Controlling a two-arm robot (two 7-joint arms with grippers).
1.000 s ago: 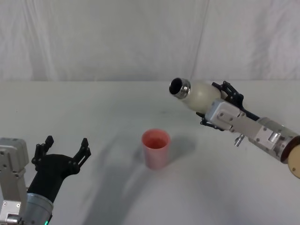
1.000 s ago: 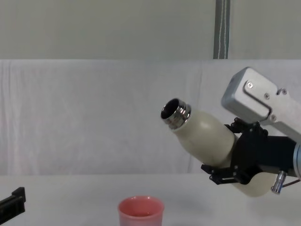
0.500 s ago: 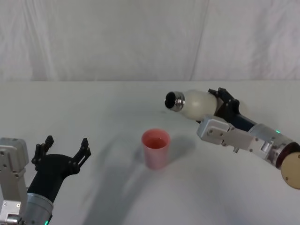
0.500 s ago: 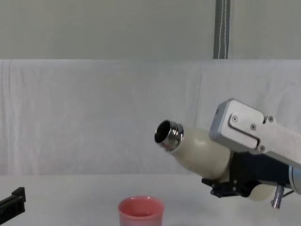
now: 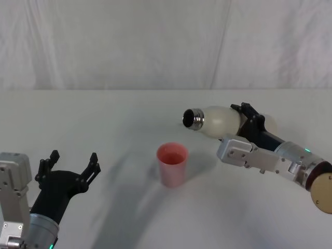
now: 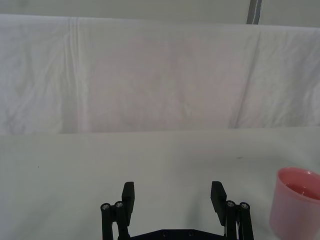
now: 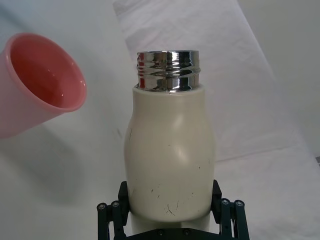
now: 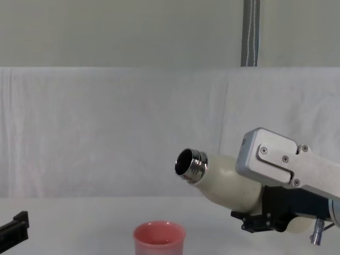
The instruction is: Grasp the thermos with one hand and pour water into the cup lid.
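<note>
Right gripper [image 5: 248,120] is what I'm working with: its black fingers [image 7: 226,220] are clamped on either side of the lower body of the thermos [image 5: 218,120], holding it up off the table [image 5: 104,135] on the right side of the scene. From the head view I see the bottle tipped well over, its long axis running close to level, with the shiny threaded steel neck [image 5: 194,118] pointing left and slightly toward me, and the base end out to the right inside the gripper. From the chest view the thermos [image 8: 226,183] still angles a little upward toward its open mouth [image 8: 185,162], so the mouth sits higher than the base.

My right wrist view looks straight along the bottle [image 7: 170,160] from base to neck, with the pink cup lid [image 7: 37,82] beyond it and off to one side of the neck; the lid's inside looks wet and glossy.

On the table the cup lid [image 5: 172,164] stands upright, rim up, near the middle, to the left of and nearer than the thermos mouth. The mouth is above and to the right of the cup, not over it, and the two are apart. I can see no stream between them.

My left gripper [image 5: 70,168] hangs low at the near left, well apart from the cup, its fingers spread with nothing between them.
</note>
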